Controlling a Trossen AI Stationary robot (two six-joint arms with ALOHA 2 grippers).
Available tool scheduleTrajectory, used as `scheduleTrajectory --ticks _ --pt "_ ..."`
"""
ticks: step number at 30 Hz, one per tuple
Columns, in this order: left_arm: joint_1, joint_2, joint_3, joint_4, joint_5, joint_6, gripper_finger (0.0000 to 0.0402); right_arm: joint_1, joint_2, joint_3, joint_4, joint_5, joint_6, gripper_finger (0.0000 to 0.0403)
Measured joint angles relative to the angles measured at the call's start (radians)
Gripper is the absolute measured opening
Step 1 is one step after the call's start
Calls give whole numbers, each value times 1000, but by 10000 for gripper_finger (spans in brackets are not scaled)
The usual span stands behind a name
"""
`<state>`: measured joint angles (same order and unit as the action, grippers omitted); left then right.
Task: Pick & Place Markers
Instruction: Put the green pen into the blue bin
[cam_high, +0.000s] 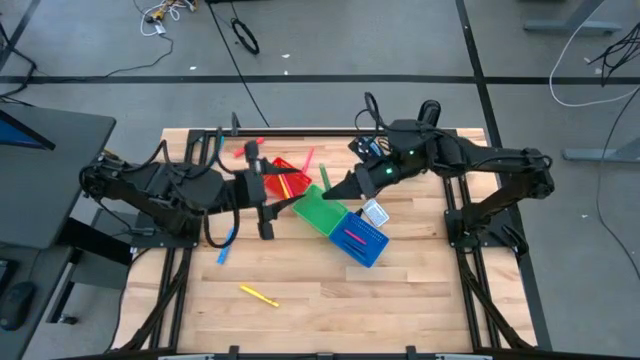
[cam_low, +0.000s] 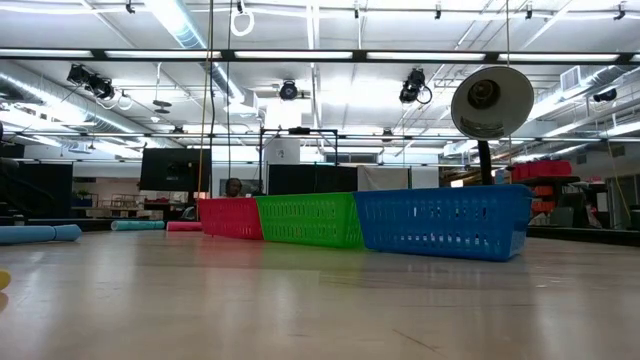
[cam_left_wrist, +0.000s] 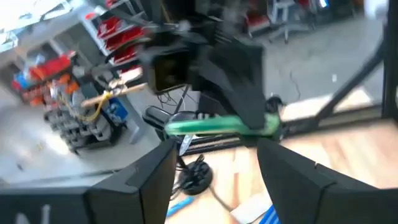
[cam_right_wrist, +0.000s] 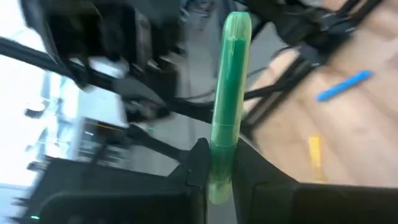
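Observation:
In the high view my right gripper (cam_high: 330, 191) hovers over the green bin (cam_high: 318, 212) and is shut on a green marker (cam_right_wrist: 227, 93). My left gripper (cam_high: 265, 205) is open beside the red bin (cam_high: 287, 176), and its wrist view faces that marker (cam_left_wrist: 217, 126) a short way ahead. Loose markers lie flat on the table: a blue one (cam_high: 225, 248), a yellow one (cam_high: 258, 295), a red one (cam_high: 246, 152) and a pink one (cam_high: 308, 160). A pink marker lies in the blue bin (cam_high: 362, 243). My right gripper pinches the green marker between its two fingers near one end (cam_right_wrist: 219, 168). The rest of the marker sticks out past the fingertips, and it is lifted clear of the table and bins.
The red (cam_low: 230, 217), green (cam_low: 308, 220) and blue (cam_low: 440, 222) bins stand side by side in a slanted row mid-table. A small white and blue object (cam_high: 375, 212) lies by the blue bin. Bare wood (cam_high: 400, 310) stretches along the near side.

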<state>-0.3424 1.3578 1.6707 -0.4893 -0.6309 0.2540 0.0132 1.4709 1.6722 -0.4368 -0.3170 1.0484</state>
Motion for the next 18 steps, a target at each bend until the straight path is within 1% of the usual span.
scheduleTrajectory --ticks 4,8,18 --pt "0 -5 0 -3 0 -119 238 -7 -30 0 -156 52 -125 29" --pt "4 -5 0 -5 2 -194 237 -9 -45 0 -323 126 -201 29" --pt "5 -5 0 -5 -2 -287 237 -9 -38 0 -642 228 -356 29"
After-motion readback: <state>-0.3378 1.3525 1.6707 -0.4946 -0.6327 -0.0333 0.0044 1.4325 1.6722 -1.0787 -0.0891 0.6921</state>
